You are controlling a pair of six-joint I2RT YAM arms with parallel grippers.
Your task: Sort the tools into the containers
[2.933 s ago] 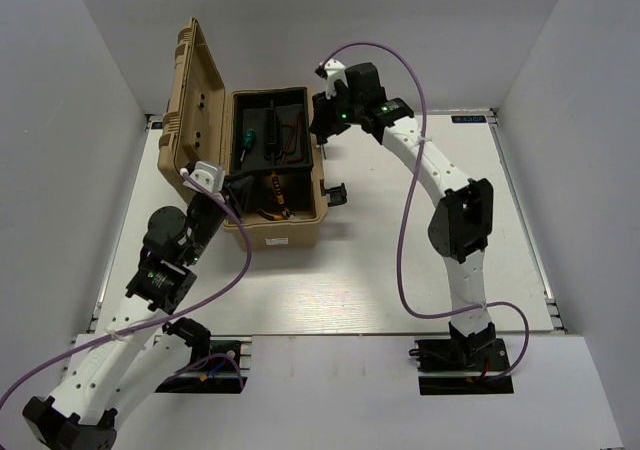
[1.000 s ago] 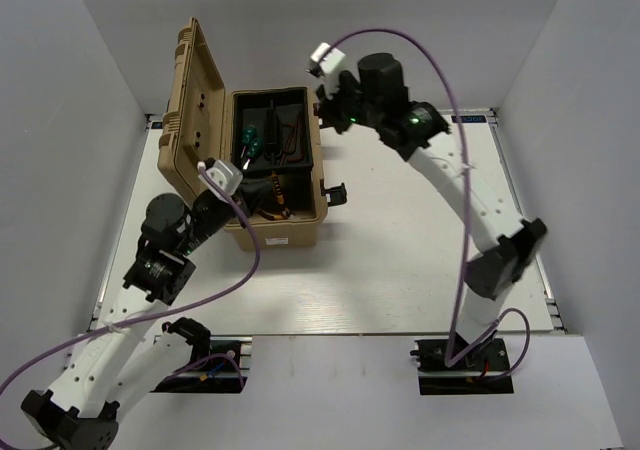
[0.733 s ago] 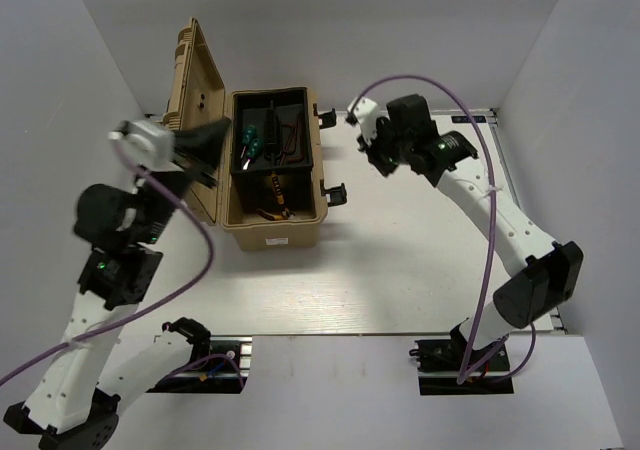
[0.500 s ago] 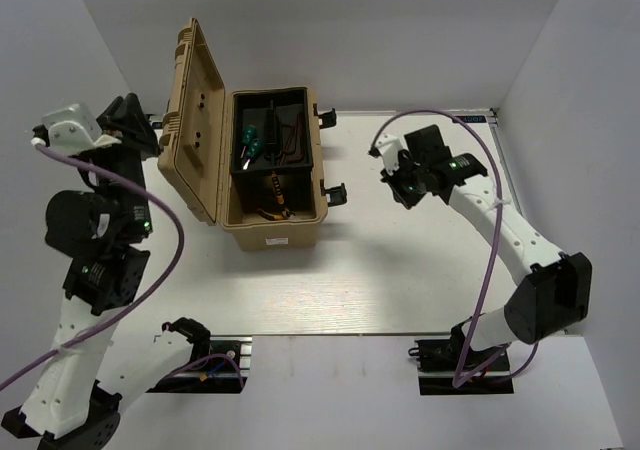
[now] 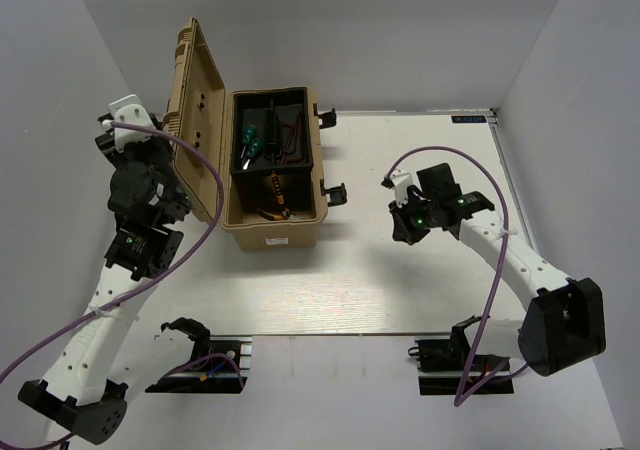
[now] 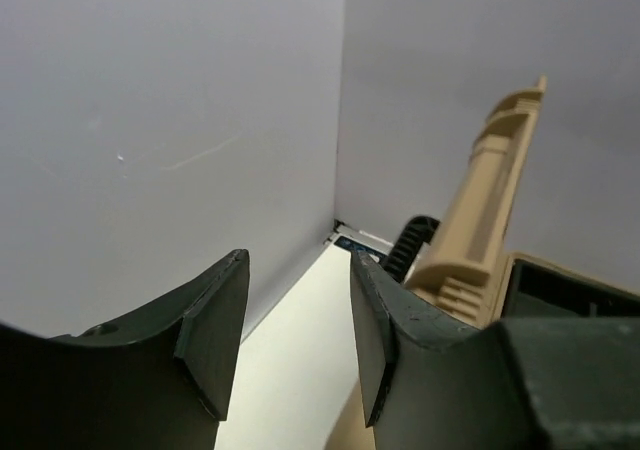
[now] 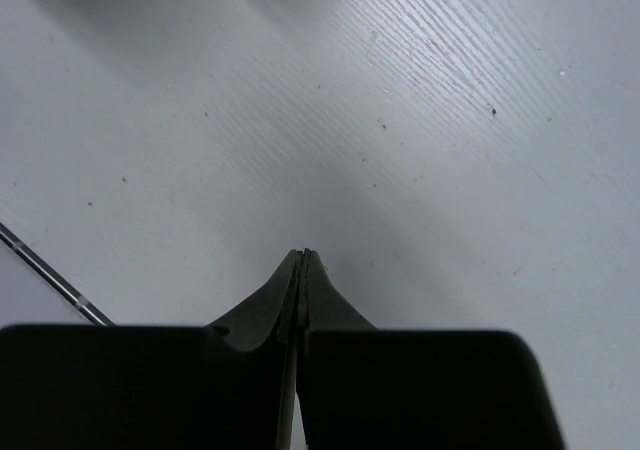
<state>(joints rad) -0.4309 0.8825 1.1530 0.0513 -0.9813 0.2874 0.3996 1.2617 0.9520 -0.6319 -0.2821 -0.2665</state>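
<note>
The tools lie in the open tan toolbox (image 5: pixel 272 232). Green-handled screwdrivers (image 5: pixel 246 142) and dark-red hex keys (image 5: pixel 291 135) sit in its black rear tray. Orange-handled pliers (image 5: pixel 276 196) lie in the front part. My left gripper (image 5: pixel 108 135) is raised to the left of the upright lid (image 5: pixel 196 100). In the left wrist view that gripper (image 6: pixel 297 300) is open and empty, facing the wall corner with the lid (image 6: pixel 490 210) at its right. My right gripper (image 5: pixel 404 230) hangs low over bare table right of the box. In the right wrist view it (image 7: pixel 303 258) is shut on nothing.
White walls enclose the table on three sides. The box's black latches (image 5: pixel 333 192) stick out on its right side. A purple cable (image 5: pixel 195 240) loops from the left arm in front of the lid. A thin dark strip runs along the table's edge.
The left arm has swung from the box front up and out to the left of the lid, and its jaws have opened. The right arm has drawn back from the box to mid-table, its jaws now shut.
</note>
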